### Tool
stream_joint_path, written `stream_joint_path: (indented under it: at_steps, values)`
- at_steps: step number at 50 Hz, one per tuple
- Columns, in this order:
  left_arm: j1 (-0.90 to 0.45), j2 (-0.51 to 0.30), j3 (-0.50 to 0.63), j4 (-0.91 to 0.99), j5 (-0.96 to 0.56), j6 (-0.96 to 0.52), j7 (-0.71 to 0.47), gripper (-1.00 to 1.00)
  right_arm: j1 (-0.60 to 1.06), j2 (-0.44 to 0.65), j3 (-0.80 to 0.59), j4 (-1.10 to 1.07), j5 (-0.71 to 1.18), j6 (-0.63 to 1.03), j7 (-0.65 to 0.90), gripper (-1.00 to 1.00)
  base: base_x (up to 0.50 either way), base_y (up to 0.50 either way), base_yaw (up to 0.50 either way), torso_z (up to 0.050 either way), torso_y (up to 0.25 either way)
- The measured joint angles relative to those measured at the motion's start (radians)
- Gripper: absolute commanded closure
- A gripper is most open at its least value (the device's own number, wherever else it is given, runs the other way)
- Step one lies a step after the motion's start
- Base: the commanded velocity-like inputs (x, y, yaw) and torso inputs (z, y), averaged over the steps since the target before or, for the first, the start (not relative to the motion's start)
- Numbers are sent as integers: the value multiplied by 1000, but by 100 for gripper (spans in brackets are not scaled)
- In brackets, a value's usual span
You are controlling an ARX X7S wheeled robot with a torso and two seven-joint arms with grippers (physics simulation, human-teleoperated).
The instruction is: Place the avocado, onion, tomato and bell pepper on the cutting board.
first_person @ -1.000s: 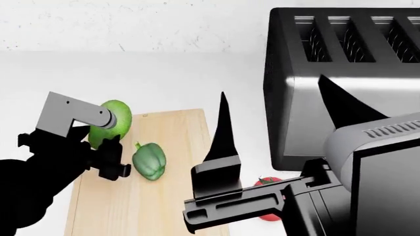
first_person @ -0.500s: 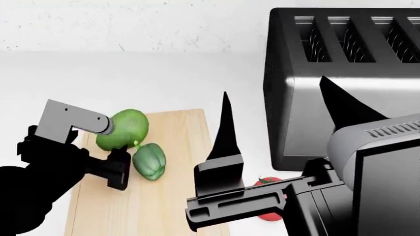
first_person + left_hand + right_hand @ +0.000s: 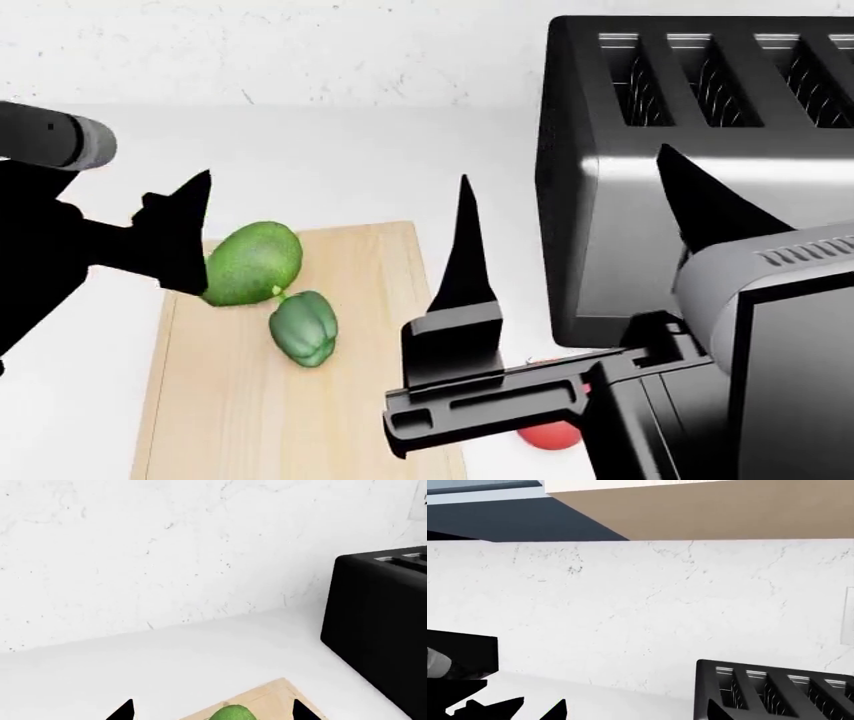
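the large bright-green mottled avocado (image 3: 252, 264) now lies free on the long light wooden cutting board (image 3: 347, 400), near its far left corner, where half a second ago the left pincer was closed around it. the left gripper (image 3: 167, 240) has since let go, risen and drawn back toward the board's left edge; its dark fingers stand spread, with nothing between them, and in the left wrist view the two fingertips frame the top of the avocado (image 3: 232, 713) from above, well apart. just beside the avocado, toward the near side, rests the small dark-green lobed bell pepper (image 3: 304, 327), its stem about touching the avocado's skin.

so two of the four foods appear to be placed. the small glossy red tomato (image 3: 550, 433) shows only as a sliver on the white counter (image 3: 400, 160), off the board's right edge and mostly hidden behind the right arm. the onion is not visible in any view.

the right gripper (image 3: 567, 240) hovers with its fingers wide apart and empty, in front of the big black slotted toaster (image 3: 694, 150). it sits nearest the tomato, which looks like the sensible next pick.
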Motion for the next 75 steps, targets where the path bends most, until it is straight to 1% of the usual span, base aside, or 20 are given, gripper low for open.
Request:
stream_joint_path:
  at_steps: [5, 12, 19, 26, 34, 41, 52, 55, 57, 63, 67, 71, 75]
  values:
    - [10, -59, -92, 151, -144, -20, -115, -100, 27, 7, 1, 6, 30, 4, 7, -100, 0, 0, 0, 0, 0]
    - [50, -140, -218, 341, -324, -7, -270, -100, 75, 27, 3, 21, 105, 9, 22, -100, 0, 0, 0, 0, 0]
    - [96, -189, -299, 466, -429, 14, -361, -100, 130, 67, -6, 46, 234, 18, 56, -100, 0, 0, 0, 0, 0]
    - [124, -205, -333, 523, -475, 25, -397, -100, 177, 135, -23, 57, 378, 33, 118, -100, 0, 0, 0, 0, 0]
    - [147, -205, -348, 548, -488, 34, -406, -100, 149, 240, -21, 39, 482, 16, 176, -100, 0, 0, 0, 0, 0]
    - [163, -200, -352, 557, -486, 41, -402, -100, 72, 334, -11, 5, 514, -27, 201, -100, 0, 0, 0, 0, 0]
    - [179, -196, -354, 565, -490, 48, -397, -100, -106, 456, 15, -57, 491, -131, 208, -100, 0, 0, 0, 0, 0]
    - [181, -196, -354, 568, -495, 49, -400, -100, -172, 468, 57, -67, 491, -140, 214, -100, 0, 0, 0, 0, 0]
    - [182, -197, -354, 571, -499, 50, -403, -100, -228, 465, 110, -72, 500, -131, 223, -100, 0, 0, 0, 0, 0]
    - [187, -199, -354, 585, -515, 54, -418, -100, -393, 417, 314, -83, 556, -53, 268, -100, 0, 0, 0, 0, 0]
    - [192, -202, -356, 593, -524, 57, -425, -100, -471, 379, 423, -86, 595, 3, 304, -100, 0, 0, 0, 0, 0]
    - [200, -204, -359, 599, -527, 61, -425, -100, -532, 340, 496, -87, 615, 55, 337, -100, 0, 0, 0, 0, 0]
    - [210, -206, -363, 602, -523, 64, -419, -100, -573, 305, 533, -84, 615, 99, 364, -100, 0, 0, 0, 0, 0]
